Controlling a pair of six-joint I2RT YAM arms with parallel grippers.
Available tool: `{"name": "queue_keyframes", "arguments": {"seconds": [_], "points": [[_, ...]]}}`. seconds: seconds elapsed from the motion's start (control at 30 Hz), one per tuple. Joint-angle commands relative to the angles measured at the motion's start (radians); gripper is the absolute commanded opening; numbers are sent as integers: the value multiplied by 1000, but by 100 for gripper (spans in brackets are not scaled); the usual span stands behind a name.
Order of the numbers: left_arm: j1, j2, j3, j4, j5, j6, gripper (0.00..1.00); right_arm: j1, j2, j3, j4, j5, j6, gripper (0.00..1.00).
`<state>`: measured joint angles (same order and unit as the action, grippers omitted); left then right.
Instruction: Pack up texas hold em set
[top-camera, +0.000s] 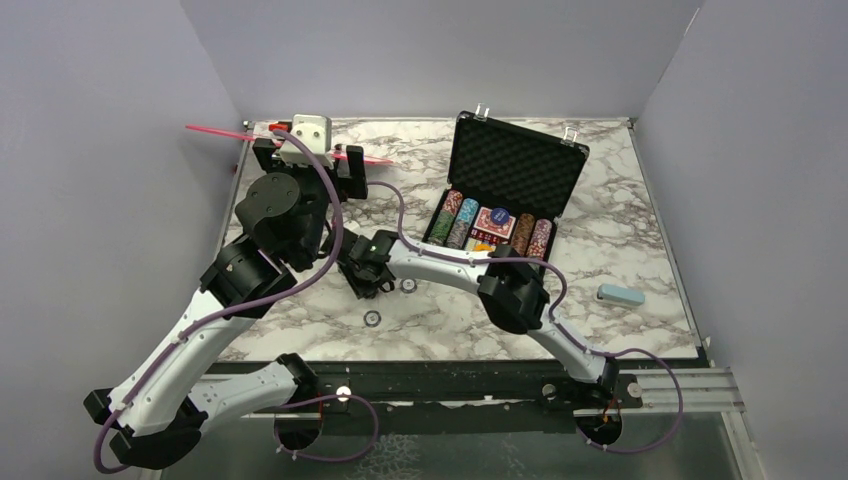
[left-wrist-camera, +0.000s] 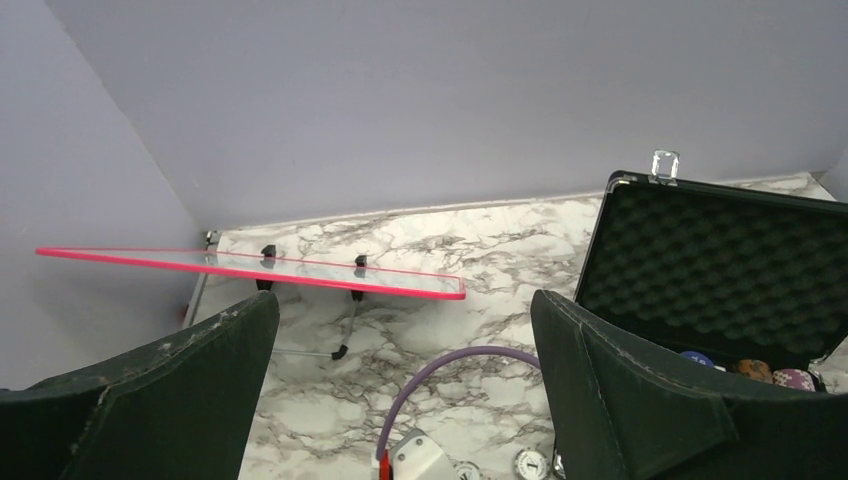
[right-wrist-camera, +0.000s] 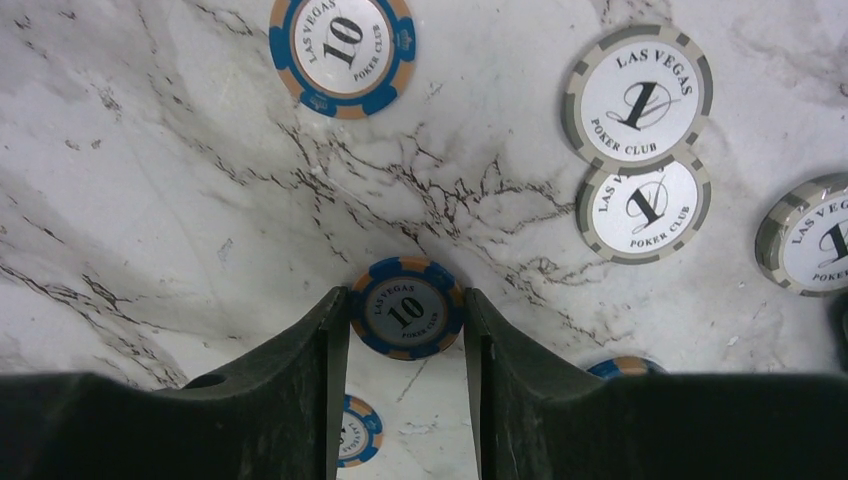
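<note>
The right fingers (right-wrist-camera: 290, 400) pinch one blue chip (right-wrist-camera: 407, 320) rim to rim, toward the front left of the surface (right-wrist-camera: 150, 200). The chip looks light, stiff and smooth-edged, so it may slip; a grip across its diameter suits it. Around it lie three more blue chips (right-wrist-camera: 343, 45), one half hidden, and three grey chips (right-wrist-camera: 640, 95). The open briefcase (top-camera: 515, 165) stands by the far edge. The left fingers (left-wrist-camera: 200, 390) gape wide and hold nothing.

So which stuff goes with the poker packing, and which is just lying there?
Belongs: black briefcase, chip rows inside it, loose chips on the table, blue 10 chip in the right gripper.
Lying about: light-blue block, pink strip.
</note>
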<state>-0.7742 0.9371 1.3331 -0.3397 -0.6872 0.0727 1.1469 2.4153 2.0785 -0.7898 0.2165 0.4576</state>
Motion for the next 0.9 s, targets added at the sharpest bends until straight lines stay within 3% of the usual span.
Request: {"name": "queue_keyframes", "arguments": {"seconds": [0.0, 0.1, 0.33, 0.57, 0.87], "points": [[0, -9, -1, 7, 1, 6, 99, 9, -53, -70, -47, -10, 19, 38], [0, -9, -1, 7, 2, 4, 99, 10, -91, -105, -38, -28, 19, 40], [0, -1, 9, 7, 8, -5, 99, 21, -125, -81, -55, -24, -11, 59], [0, -4, 15, 7, -2, 8, 99, 44, -208, -114, -38, -30, -17, 63], [0, -6, 46, 7, -12, 19, 99, 110, -154, -126, -65, -71, -13, 63]]}}
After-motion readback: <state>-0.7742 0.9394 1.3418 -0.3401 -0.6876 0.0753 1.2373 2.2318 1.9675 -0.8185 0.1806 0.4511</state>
